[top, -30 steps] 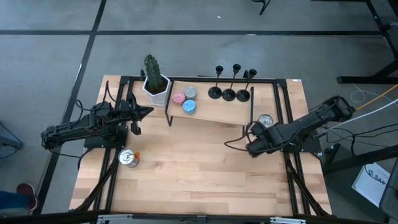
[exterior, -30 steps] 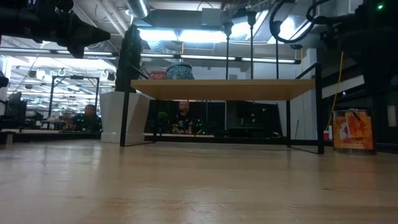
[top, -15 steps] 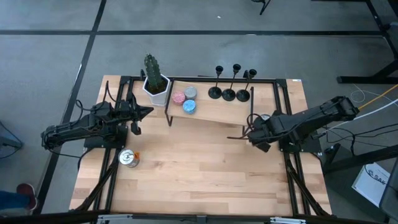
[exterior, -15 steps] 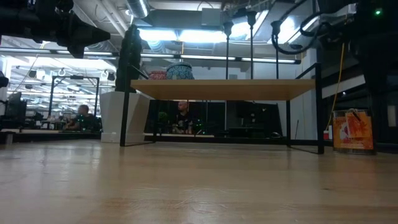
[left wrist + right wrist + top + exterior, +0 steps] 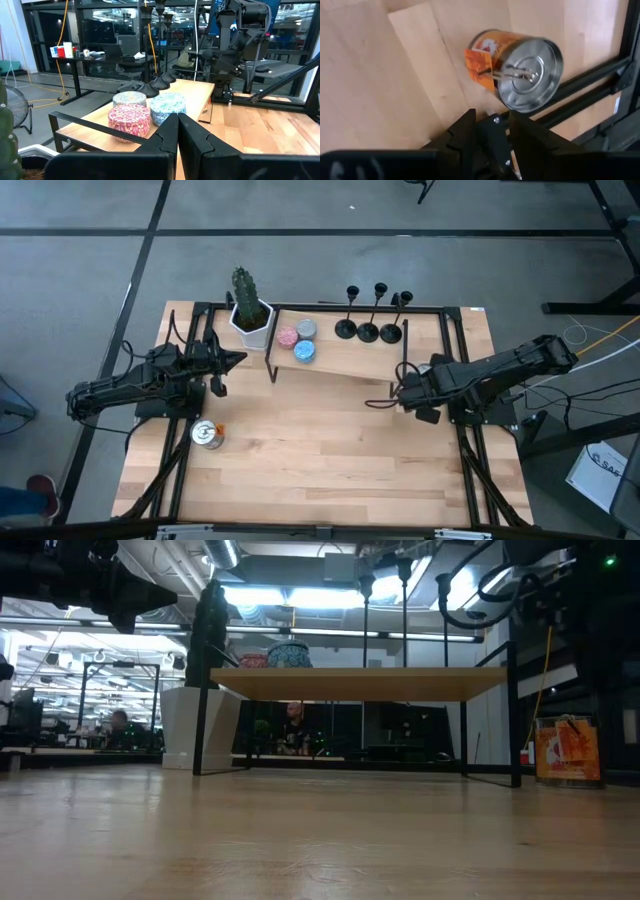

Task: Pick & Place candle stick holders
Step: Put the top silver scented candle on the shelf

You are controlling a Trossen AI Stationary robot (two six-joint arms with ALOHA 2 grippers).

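Observation:
Three slim black candle stick holders (image 5: 368, 330) stand by their round bases in a row at the right end of a raised wooden shelf (image 5: 335, 360). They also show in the left wrist view (image 5: 152, 85), and their stems show in the low view (image 5: 405, 605). My right gripper (image 5: 398, 396) is open and empty over the table in front of the shelf's right end, above a metal can (image 5: 522, 67). My left gripper (image 5: 238, 361) is shut and empty at the shelf's left end.
Pink, blue and grey tins (image 5: 298, 340) sit on the shelf's left part. A cactus in a white pot (image 5: 248, 315) stands at the far left. A second can (image 5: 207, 434) stands at the near left. A black frame rail (image 5: 590, 85) runs beside the can.
My right gripper has gone toward the table's far edge, nearer the shelf's right end, and now stands over the can. The candle stick holders have not moved.

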